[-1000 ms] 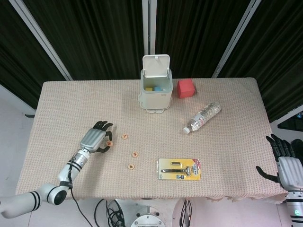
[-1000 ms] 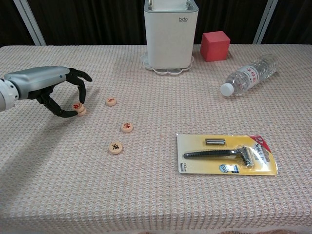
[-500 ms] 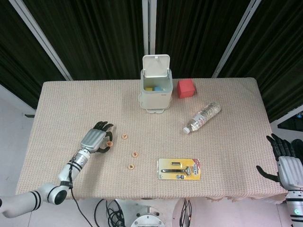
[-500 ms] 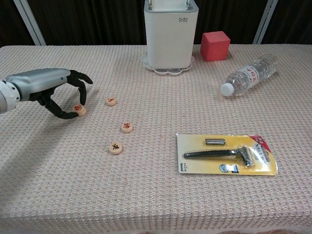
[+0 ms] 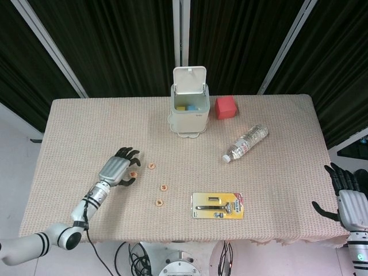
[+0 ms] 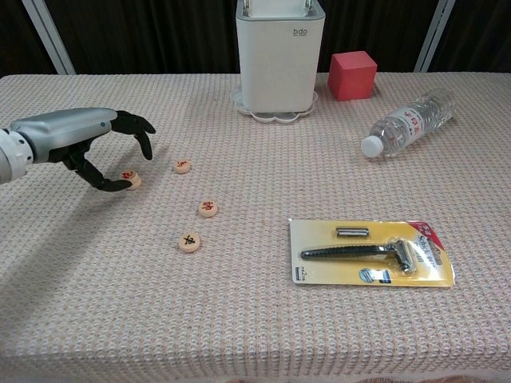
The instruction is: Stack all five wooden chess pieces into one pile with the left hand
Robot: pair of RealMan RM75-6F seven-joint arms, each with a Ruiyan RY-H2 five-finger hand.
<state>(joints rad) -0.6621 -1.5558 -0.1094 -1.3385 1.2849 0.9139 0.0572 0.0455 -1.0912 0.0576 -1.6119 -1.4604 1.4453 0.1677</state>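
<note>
Round wooden chess pieces with red or black marks lie left of the table's middle. One (image 6: 131,179) (image 5: 133,174) sits by my left hand and looks thicker than the rest, as if it lies on another. Three single pieces lie to its right: one (image 6: 183,165) (image 5: 152,166), one (image 6: 207,207) (image 5: 164,187), and one (image 6: 189,240) (image 5: 159,202). My left hand (image 6: 88,136) (image 5: 118,167) hovers over the thick one with fingers lifted and spread, and its thumb tip is beside the piece. My right hand (image 5: 347,198) hangs open off the table's right edge.
A white bin (image 6: 279,56) with its lid up stands at the back centre, beside a red cube (image 6: 352,75). A plastic bottle (image 6: 407,121) lies on its side at the right. A yellow razor pack (image 6: 371,252) lies near the front.
My left hand's fingers have lifted off the piece they pinched, leaving it resting at the same spot. The other pieces and the right hand have not moved.
</note>
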